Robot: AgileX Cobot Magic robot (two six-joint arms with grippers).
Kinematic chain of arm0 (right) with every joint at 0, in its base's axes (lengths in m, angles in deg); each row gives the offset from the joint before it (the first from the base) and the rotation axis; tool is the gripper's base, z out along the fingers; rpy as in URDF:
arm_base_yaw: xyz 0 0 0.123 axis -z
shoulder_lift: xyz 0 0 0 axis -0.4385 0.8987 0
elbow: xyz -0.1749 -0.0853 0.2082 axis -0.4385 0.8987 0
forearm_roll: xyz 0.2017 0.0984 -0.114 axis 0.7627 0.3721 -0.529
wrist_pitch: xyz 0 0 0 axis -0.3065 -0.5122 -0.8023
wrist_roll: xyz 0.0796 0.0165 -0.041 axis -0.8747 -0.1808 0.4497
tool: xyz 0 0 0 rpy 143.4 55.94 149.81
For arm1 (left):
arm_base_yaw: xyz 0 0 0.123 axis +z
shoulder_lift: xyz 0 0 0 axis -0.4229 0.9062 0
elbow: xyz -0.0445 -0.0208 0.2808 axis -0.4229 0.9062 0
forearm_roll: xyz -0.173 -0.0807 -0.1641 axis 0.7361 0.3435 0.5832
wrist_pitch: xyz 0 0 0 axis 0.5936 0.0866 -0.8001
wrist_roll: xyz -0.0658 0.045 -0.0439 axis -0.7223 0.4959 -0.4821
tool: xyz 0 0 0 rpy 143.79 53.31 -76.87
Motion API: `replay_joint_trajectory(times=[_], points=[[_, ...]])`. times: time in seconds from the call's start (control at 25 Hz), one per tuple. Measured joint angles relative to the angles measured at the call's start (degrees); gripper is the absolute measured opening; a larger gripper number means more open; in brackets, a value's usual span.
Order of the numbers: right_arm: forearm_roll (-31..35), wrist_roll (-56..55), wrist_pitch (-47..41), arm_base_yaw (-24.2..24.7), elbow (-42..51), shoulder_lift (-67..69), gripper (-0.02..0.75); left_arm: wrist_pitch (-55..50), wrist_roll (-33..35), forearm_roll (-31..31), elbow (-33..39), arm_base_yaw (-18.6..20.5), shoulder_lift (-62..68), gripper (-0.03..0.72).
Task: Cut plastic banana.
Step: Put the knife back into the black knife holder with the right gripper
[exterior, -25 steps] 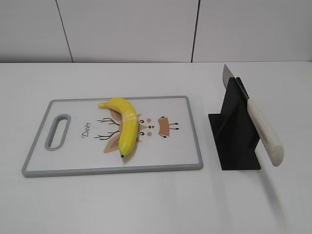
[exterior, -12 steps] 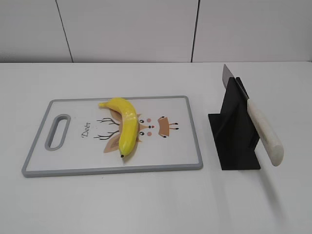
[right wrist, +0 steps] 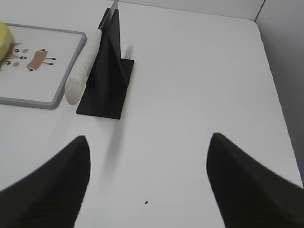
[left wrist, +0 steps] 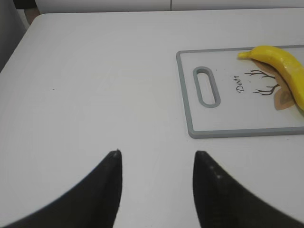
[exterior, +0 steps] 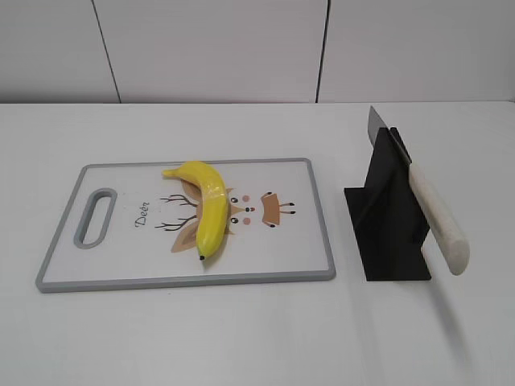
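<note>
The plastic banana [exterior: 206, 207] is glossy yellow and lies whole on a white cutting board [exterior: 121, 257] with a grey rim and a deer drawing. It also shows in the left wrist view [left wrist: 281, 66] and as a sliver in the right wrist view [right wrist: 4, 37]. A knife with a white handle [exterior: 438, 221] leans in a black stand [exterior: 390, 217]; the right wrist view shows the handle [right wrist: 83, 71] too. My left gripper [left wrist: 157, 154] is open and empty over bare table, left of the board. My right gripper [right wrist: 148, 137] is open and empty, near the stand's right side. Neither gripper shows in the exterior view.
The cutting board [left wrist: 228, 130] has a slot handle [left wrist: 207, 86] at its left end. The black stand [right wrist: 107, 76] stands right of the board. The white table ends at a wall behind and at an edge on the right [right wrist: 275, 80].
</note>
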Motion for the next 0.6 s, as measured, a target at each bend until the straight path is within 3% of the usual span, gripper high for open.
replay_joint_trajectory(times=[0.6], points=[[0.00,0.00,0.00,0.00,0.00,0.00,0.585,0.04,0.00,0.00,0.00,0.00,0.00,0.414]])
